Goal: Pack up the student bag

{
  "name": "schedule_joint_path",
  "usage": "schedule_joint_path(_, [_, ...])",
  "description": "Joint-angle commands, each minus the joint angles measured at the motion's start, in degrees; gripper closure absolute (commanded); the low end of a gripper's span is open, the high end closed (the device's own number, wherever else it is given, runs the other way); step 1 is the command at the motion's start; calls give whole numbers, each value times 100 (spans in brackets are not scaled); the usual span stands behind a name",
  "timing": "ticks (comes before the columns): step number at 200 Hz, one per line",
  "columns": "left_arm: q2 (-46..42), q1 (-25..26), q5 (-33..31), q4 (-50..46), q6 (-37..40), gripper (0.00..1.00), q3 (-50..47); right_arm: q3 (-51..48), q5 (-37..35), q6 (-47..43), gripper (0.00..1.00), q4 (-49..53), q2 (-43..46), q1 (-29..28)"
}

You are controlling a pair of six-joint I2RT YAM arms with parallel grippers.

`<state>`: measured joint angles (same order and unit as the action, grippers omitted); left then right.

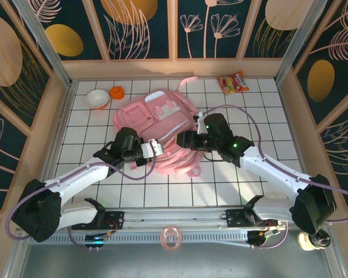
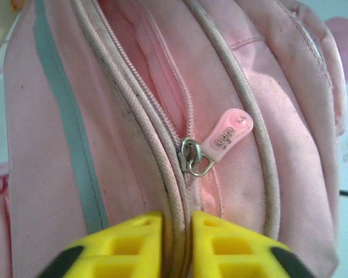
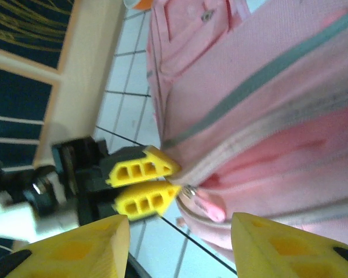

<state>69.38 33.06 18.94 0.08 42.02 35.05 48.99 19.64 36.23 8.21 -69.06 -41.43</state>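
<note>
The left jaws pinch the seam (image 2: 167, 194) of the bag (image 2: 52, 145), the zip pull (image 2: 226, 134) just ahead. The right jaws stand spread, that pull ahead between them.

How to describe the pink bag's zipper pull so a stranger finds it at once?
Find the student bag, the big pale-pink backpack on the tiled table. On its near edge, just beyond the left tool, lies the zipper pull: a small glossy pink tab on a silver ring, unlike the dull fabric around.
</note>
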Motion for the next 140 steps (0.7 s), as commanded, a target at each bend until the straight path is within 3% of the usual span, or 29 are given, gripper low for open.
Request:
schedule_joint_path(1, [-92, -36, 143, 402, -316, 100, 145, -145, -339, -705, 51, 194, 154, -155])
schedule_joint_path(40, [-316, -43, 607, 602, -1003, 100, 195, 231, -796, -1323, 51, 276, -463, -701])
schedule_joint_path(66, [-301, -45, 619, 652, -1244, 100, 263, 642, -1162, -1693, 45, 459, -948, -983])
schedule_joint_path(140, [-201, -69, 838, 702, -1686, 100, 540, 1048, -2617, -2418, 41, 852, -1476, -1394])
